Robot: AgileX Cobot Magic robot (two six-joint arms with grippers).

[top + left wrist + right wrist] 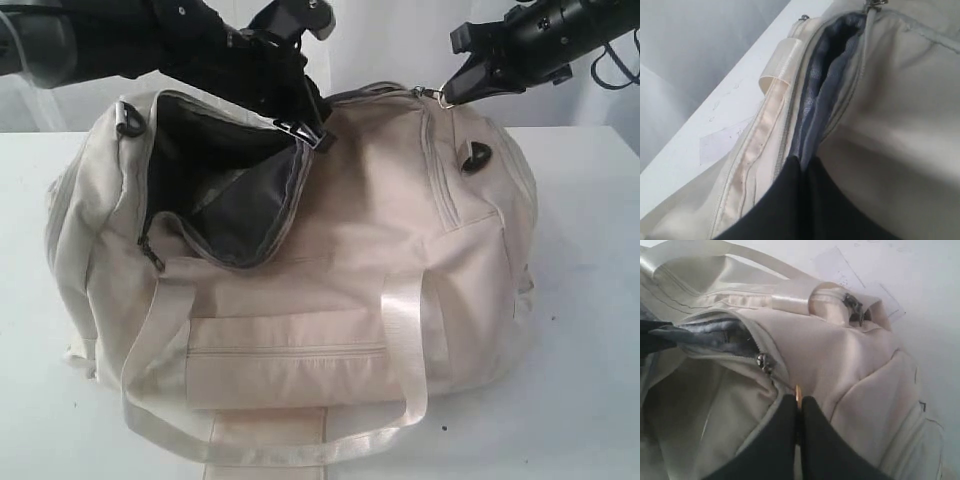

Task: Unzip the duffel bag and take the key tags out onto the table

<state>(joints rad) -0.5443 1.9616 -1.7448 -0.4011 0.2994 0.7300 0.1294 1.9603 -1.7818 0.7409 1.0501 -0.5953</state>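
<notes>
1. Exterior view: we see the bag [330,260] sitting on the white counter [585,330]. Its pocket [290,350] faces the camera, and a pale strap [405,330] loops down past that pocket onto the counter.
2. We find the top zip undone over the bag's left part. The opening [225,190] gapes wide and shows dark grey lining [240,215].
3. Left wrist view: we see the left gripper [801,160] closed. Its two dark fingers [775,205] are pressed nearly together and close on a fold of the lining at the rim of the opening. It reads as a pinch on that cloth; how much cloth is caught we cannot tell.
4. From the same view, the open zip runs away from the left gripper to a metal slider [874,5] at its far end.
5. Right wrist view: we see the right gripper [798,402] closed as well. It is clamped on the brass-coloured pull [798,391], which shows as a thin edge between the dark fingers.
6. We place the pull just beside the slider, where the zip's closed stretch begins.
7. From the exterior view, the left gripper is at the right end of the opening and the right gripper at the bag's upper right corner, well apart. The pull stands out from the top seam towards the right gripper.
</notes>
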